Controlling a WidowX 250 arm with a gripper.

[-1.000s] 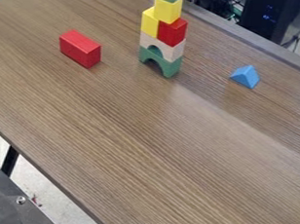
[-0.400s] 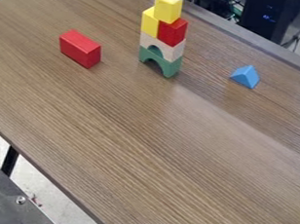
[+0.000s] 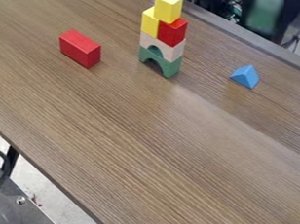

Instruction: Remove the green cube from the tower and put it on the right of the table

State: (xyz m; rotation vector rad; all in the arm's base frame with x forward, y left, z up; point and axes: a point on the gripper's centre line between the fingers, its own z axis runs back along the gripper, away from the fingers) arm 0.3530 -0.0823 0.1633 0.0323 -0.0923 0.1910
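A blurred green shape, by its colour the green cube (image 3: pixel 264 13), is at the top edge right of centre, in front of the dark equipment behind the table. The tower stands at the upper middle of the table (image 3: pixel 143 147). Its top is a yellow cube (image 3: pixel 168 8), resting above another yellow block (image 3: pixel 149 22) and a red cube (image 3: pixel 173 32). Beneath these lie a white arch (image 3: pixel 167 48) and a green arch (image 3: pixel 163 63) at the bottom.
Left of the tower lies a red block (image 3: pixel 80 49), and to its right a blue triangular block (image 3: pixel 246 76). A black cable (image 3: pixel 4 171) curves over the lower left corner, beyond the table's near edge. Dark equipment and wires stand behind the far edge.
The green cube has left the tower's top, and a green blur now shows farther right at the top edge. At the lower left, the black cable has swung into view. The other blocks stand unchanged.
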